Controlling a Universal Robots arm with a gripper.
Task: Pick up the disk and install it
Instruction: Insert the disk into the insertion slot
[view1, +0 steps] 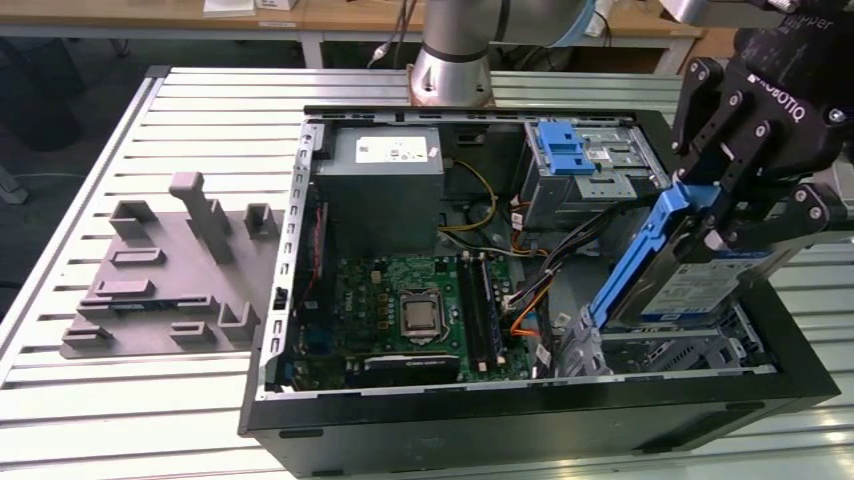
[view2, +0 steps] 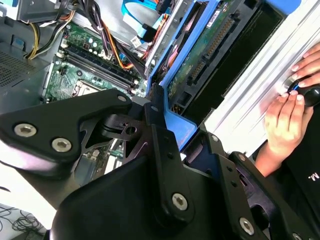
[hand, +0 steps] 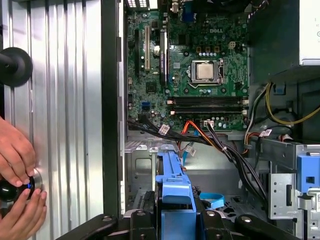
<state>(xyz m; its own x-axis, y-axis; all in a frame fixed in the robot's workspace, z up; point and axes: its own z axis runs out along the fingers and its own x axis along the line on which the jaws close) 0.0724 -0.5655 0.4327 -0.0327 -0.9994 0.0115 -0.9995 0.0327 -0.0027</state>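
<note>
My black gripper (view1: 725, 222) is shut on the disk (view1: 697, 285), a silver-grey drive with a white-and-blue label in a blue carrier frame (view1: 638, 255). I hold it tilted, edge down, over the metal drive cage (view1: 674, 352) in the front corner of the open computer case (view1: 534, 408), at the exterior view's right. The second wrist view shows the disk's green underside (view2: 200, 60) and blue frame edge (view2: 176, 122) between my fingers (view2: 159, 135). In the first wrist view the blue carrier (hand: 172, 187) points at the cage below the motherboard (hand: 200, 65).
Inside the case are a grey power supply box (view1: 380, 165), bundled cables (view1: 561, 250) and a blue latch tab (view1: 566, 145). A grey fixture plate (view1: 160, 270) lies on the slatted table at the exterior view's left. A person's hands (hand: 17, 165) rest on a black knob beside the case.
</note>
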